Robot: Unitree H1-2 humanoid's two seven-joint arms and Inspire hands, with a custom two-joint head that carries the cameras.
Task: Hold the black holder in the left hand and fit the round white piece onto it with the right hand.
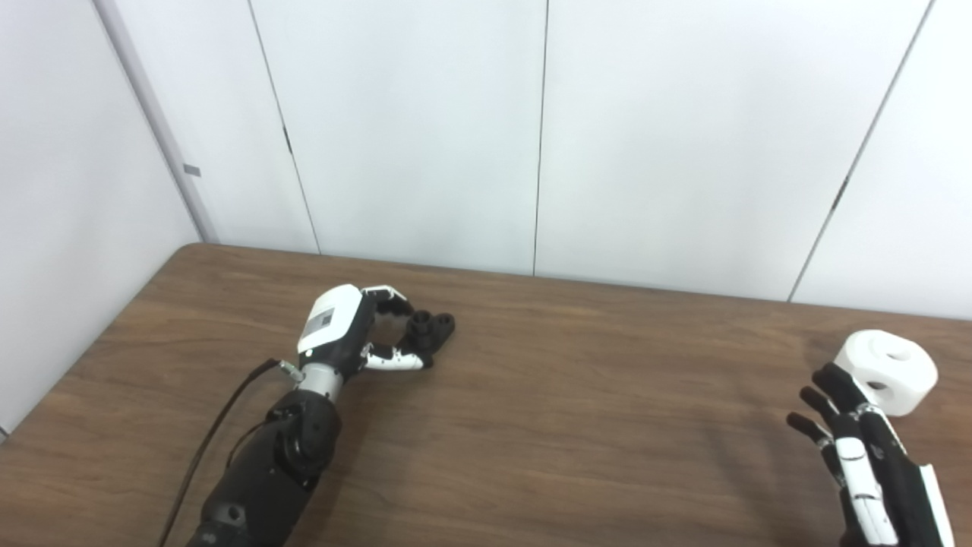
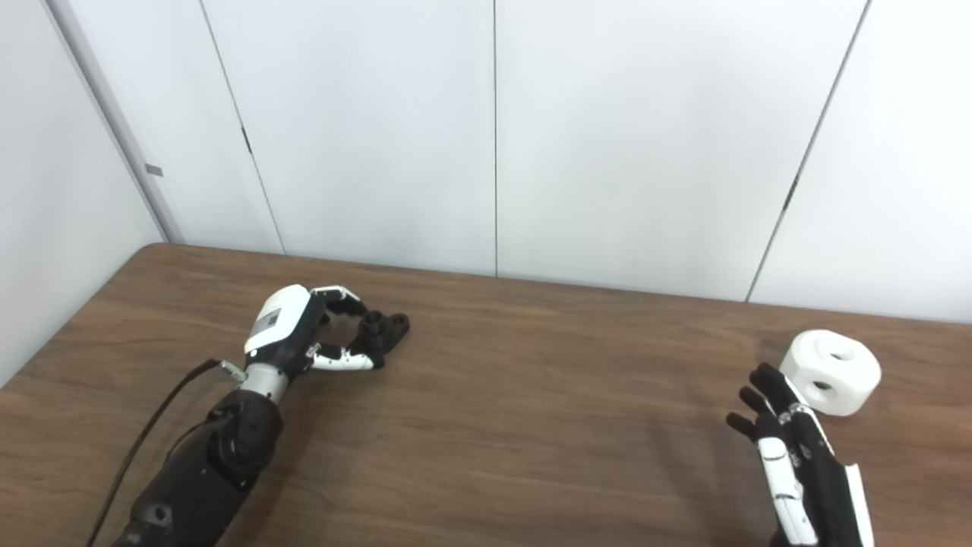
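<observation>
Nearest, right hand (image 2: 793, 467): fingers spread, holding nothing, raised over the tabletop (image 2: 531, 425). Just beyond its fingertips (image 2: 762, 377), round white piece (image 2: 831, 371): resting on the tabletop, holes in top and side; contact cannot be told. Farther off, left hand (image 1: 357, 334): fingers and thumb curled around the black holder (image 1: 429, 330), which sits at its fingertips, low on the tabletop; grip looks partly closed. Step, as judged: pick-up stage. Next needs: right hand closing over the piece, left lifting the holder.
</observation>
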